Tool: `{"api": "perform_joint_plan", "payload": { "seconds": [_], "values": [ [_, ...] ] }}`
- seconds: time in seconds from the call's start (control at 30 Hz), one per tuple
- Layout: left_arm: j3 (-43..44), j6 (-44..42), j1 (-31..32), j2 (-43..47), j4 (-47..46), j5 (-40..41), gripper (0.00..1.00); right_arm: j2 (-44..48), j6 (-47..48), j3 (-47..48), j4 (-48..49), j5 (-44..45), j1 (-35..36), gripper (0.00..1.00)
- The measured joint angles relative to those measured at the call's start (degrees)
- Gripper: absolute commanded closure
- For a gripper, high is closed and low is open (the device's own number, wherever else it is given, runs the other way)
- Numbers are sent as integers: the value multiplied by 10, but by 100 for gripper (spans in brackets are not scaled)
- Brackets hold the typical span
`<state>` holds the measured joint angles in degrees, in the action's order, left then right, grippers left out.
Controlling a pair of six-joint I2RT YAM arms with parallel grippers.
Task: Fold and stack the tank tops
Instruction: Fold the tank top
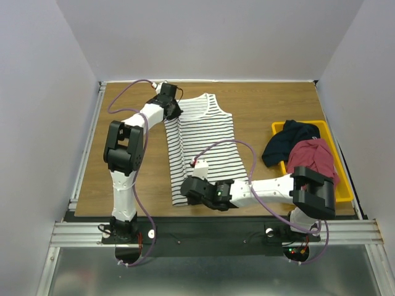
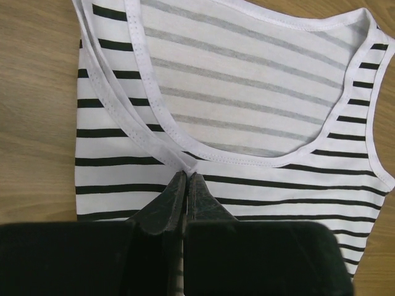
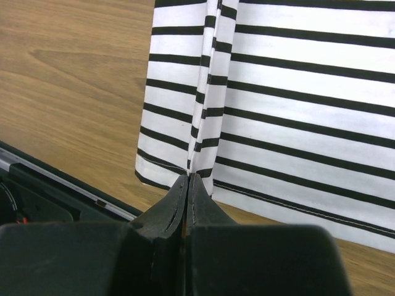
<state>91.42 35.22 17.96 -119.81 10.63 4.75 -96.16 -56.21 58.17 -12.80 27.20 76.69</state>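
The white tank top with thin dark stripes [image 1: 207, 139] lies flat on the wooden table, neck toward the far side, its left edge folded inward. My left gripper [image 1: 175, 113] is at the top left shoulder strap, shut on the strap's white binding [image 2: 185, 161]. At the bottom left hem my right gripper [image 1: 184, 189] is shut, and the folded edge [image 3: 207, 92] of the cloth runs straight into its tips [image 3: 188, 179]. The plain dark red tank top [image 1: 313, 157] lies bunched in a yellow bin at the right.
The yellow bin [image 1: 344, 192] stands by the table's right edge and also holds a dark navy garment [image 1: 289, 140]. Bare wood [image 1: 265, 105] lies between the striped top and the bin. A metal rail [image 1: 83, 160] borders the table's left side.
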Motion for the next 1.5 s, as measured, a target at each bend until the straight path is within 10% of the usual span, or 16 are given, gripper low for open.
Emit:
{"api": "perform_joint_plan", "payload": {
  "seconds": [0.73, 1.07, 1.5],
  "values": [
    [33, 9, 31, -45, 0, 4, 100, 54, -51, -87, 15, 13, -16, 89],
    [33, 2, 37, -48, -26, 2, 53, 75, -56, -109, 15, 12, -16, 62],
    [0, 9, 38, 3, -56, -14, 54, 151, -3, -109, -5, -14, -89, 59]
  ]
}}
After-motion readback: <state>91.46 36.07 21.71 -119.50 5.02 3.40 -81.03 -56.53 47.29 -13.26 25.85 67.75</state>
